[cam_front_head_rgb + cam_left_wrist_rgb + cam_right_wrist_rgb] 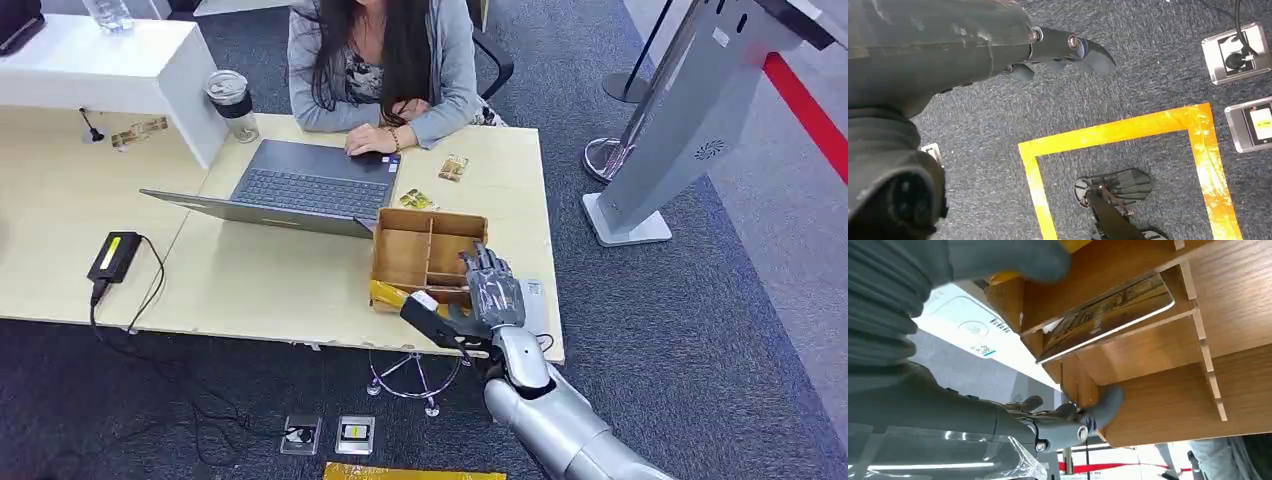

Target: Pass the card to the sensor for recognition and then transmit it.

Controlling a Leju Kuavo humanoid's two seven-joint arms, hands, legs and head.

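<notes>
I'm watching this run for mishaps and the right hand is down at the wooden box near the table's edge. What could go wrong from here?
The right hand presses a fingertip on the wooden box, so it may shove the box rather than reach the card.

The card leans in a narrow slot, so fingers might jam against the dividers.

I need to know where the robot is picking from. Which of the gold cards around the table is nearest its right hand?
The card standing in the wooden box, at the right hand. The others lie flat on the table by the laptop, farther off.
</notes>
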